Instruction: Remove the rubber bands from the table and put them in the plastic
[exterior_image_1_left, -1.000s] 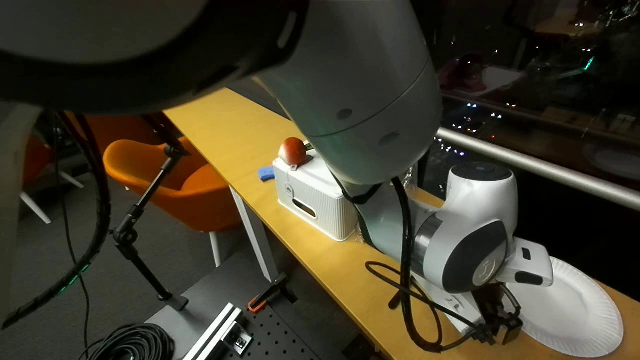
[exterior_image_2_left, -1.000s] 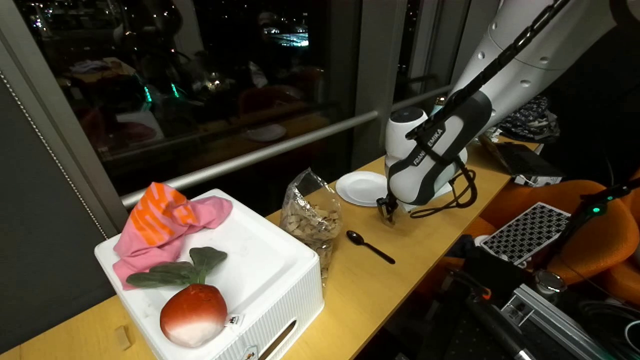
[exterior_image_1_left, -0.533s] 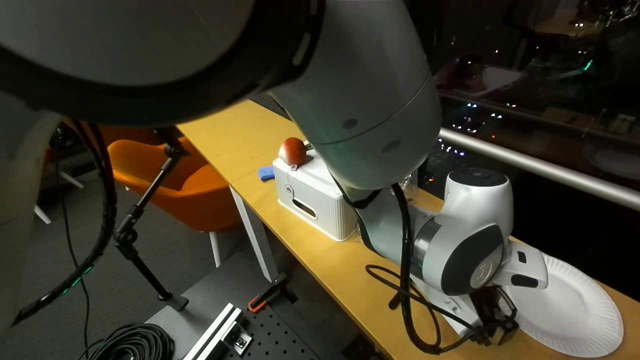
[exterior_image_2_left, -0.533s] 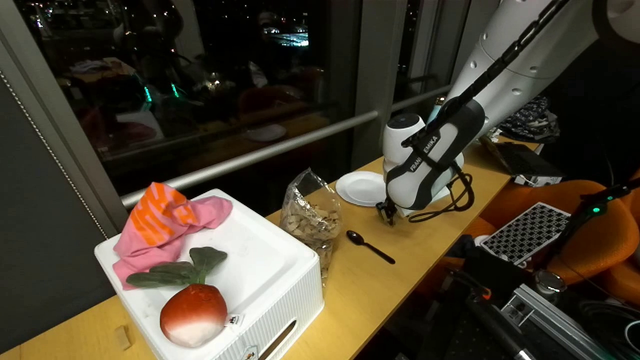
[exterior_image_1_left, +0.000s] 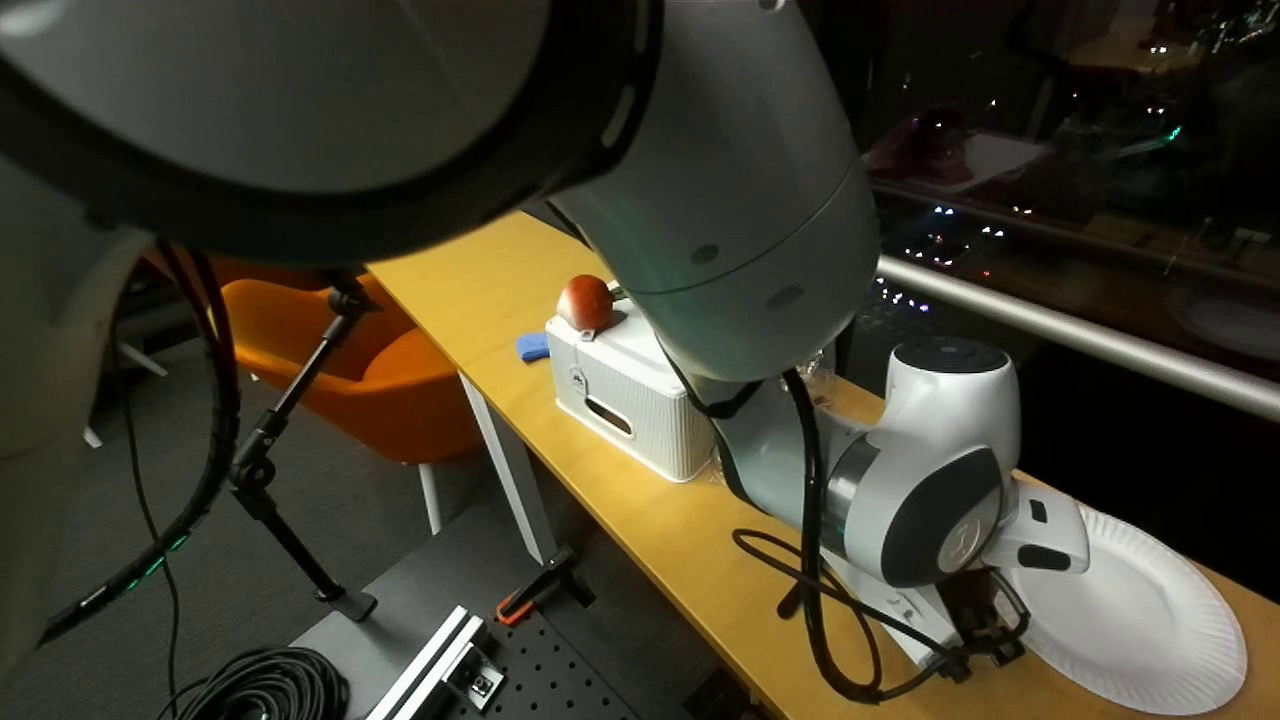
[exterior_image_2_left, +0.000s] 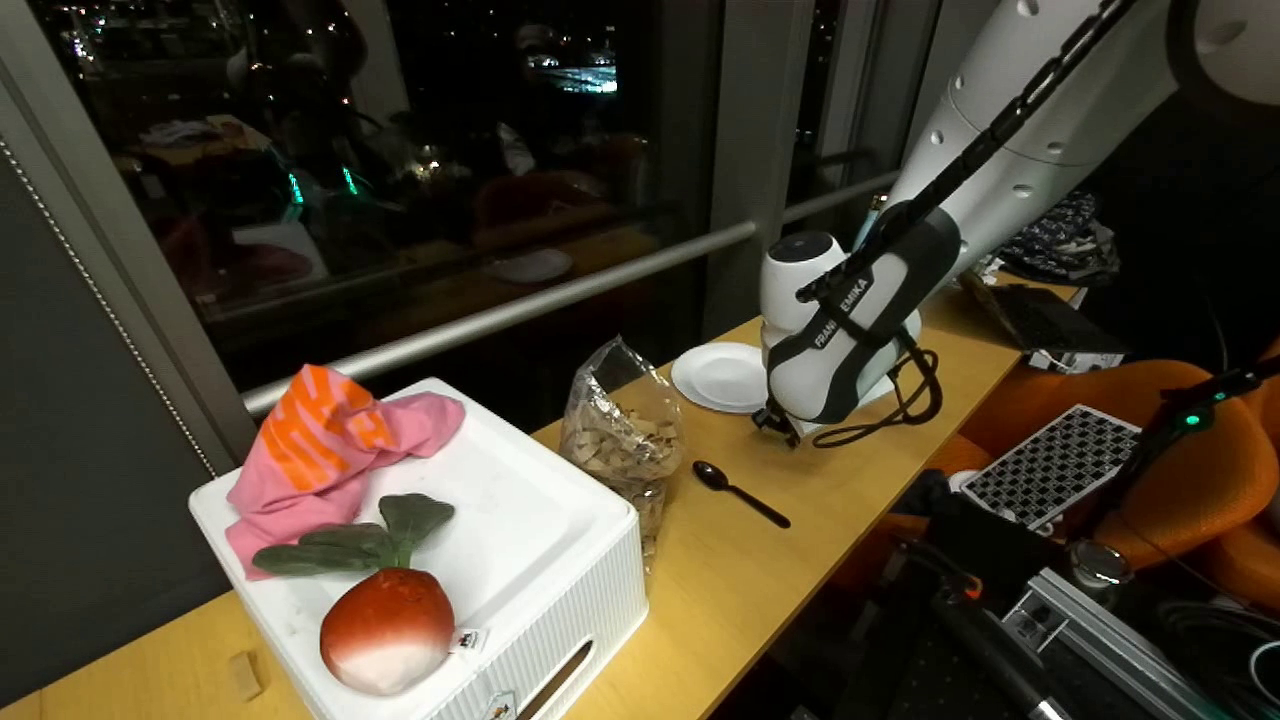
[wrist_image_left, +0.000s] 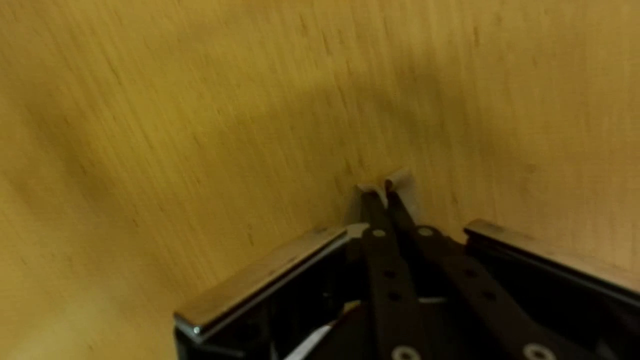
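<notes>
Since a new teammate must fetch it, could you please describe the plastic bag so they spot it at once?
Start at the light-wood table and find the large white box on it. Between that box and the round white plate stands the plastic bag. Unlike either, it is see-through, with a tan jumble showing inside.

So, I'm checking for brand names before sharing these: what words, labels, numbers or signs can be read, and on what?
"FRAN" and "EMIKA", on the arm; the part between is covered.
Round badge on the arm: no letters readable.
Tag beside the red-and-white toy: too small to read.
Label on the white box: too small.
Half-hidden white object: faint marks, too blurred.
Pink cloth: orange shapes, no readable words.
</notes>
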